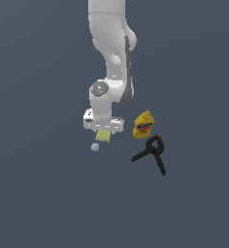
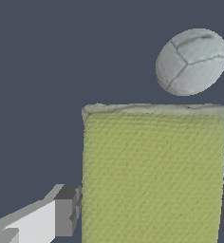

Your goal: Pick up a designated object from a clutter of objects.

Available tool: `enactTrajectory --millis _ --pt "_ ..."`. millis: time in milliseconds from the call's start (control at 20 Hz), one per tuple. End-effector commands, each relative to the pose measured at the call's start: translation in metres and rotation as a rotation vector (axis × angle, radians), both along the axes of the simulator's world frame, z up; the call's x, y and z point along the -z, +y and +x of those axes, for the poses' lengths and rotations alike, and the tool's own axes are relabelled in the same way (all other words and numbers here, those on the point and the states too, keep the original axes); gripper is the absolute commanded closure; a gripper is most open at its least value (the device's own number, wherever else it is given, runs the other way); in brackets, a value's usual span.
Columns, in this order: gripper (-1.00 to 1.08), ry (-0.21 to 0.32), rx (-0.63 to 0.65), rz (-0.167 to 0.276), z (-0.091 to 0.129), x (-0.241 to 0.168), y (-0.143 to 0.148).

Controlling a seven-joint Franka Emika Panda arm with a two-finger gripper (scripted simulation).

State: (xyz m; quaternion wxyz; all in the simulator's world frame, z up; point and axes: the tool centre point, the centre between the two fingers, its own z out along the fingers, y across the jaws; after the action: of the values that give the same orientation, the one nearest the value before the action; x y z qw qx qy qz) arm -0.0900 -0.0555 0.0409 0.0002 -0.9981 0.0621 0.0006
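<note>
Yellow-green block (image 1: 104, 135), small, flat, matte and rectangular, sits directly under the white arm's gripper (image 1: 103, 130) in the exterior view, poking out below the hand near the middle of the dark grey floor (image 1: 39, 193). A tiny whitish ball (image 1: 95, 147) lies just beside it, toward the exterior view's left and nearer the camera. A yellow mustard bottle with a red-and-blue label (image 1: 143, 125) stands near on the exterior view's right, and a black spring clamp (image 1: 152, 153) lies just in front of the bottle. From this view I cannot tell whether the block rests on the floor or hangs clear of it.

In the wrist view the block (image 2: 154, 173) fills the space between the grey finger pads (image 2: 66, 211), one at each of its long sides, so its long axis runs away from the hand and its narrow width spans the jaws. The one pad plainly seen touches the block's edge; the other shows only as a sliver at the frame's border (too little to judge contact). I read the fingers as clenched on the block. The ball (image 2: 191, 61) lies just past the block's far end, apart from it.

The coming move, by my judgement, is a straight lift: the grasp is centred, and nothing overhangs. The floor is flat, plain and featureless all around, with ample room on every side.
</note>
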Motion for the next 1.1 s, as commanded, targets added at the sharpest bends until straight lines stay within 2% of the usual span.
enactTrajectory --millis 0,1050 --pt "1.08 -0.002 0.0 0.0 0.003 -0.015 0.0" --pt "1.08 -0.001 0.001 -0.001 0.031 -0.198 0.0"
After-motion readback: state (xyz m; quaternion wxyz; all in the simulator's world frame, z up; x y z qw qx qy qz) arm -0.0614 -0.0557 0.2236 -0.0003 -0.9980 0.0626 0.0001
